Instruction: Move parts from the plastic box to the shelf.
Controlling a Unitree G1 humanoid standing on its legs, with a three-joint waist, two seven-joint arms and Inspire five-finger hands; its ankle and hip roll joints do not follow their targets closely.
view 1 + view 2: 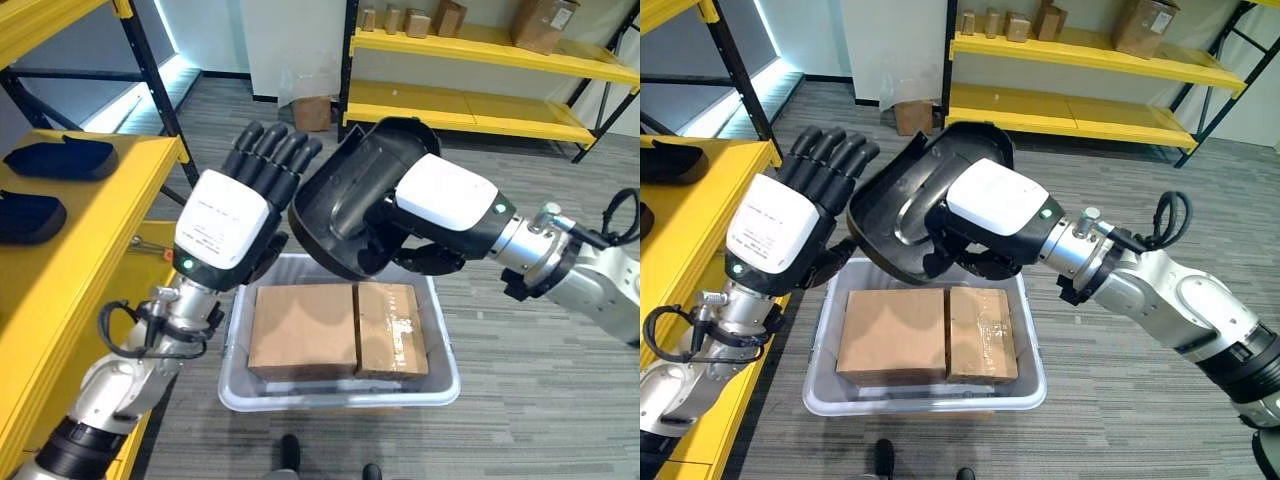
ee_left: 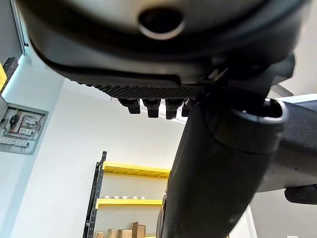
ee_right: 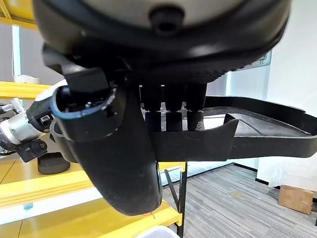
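Right hand [image 1: 445, 205] curled round a black moulded part [image 1: 350, 195] — held tilted in the air above the plastic box [image 1: 338, 395], clear of it. Fingers [image 3: 171, 121] hook over the part's edge. Left hand [image 1: 225, 225] raised just beside the part, fingers straight and close together, gripping nothing. The box sits on the floor, two cardboard boxes [image 1: 335, 330] side by side inside. Yellow shelf [image 1: 90, 240] to the left carries two dark parts [image 1: 55, 160].
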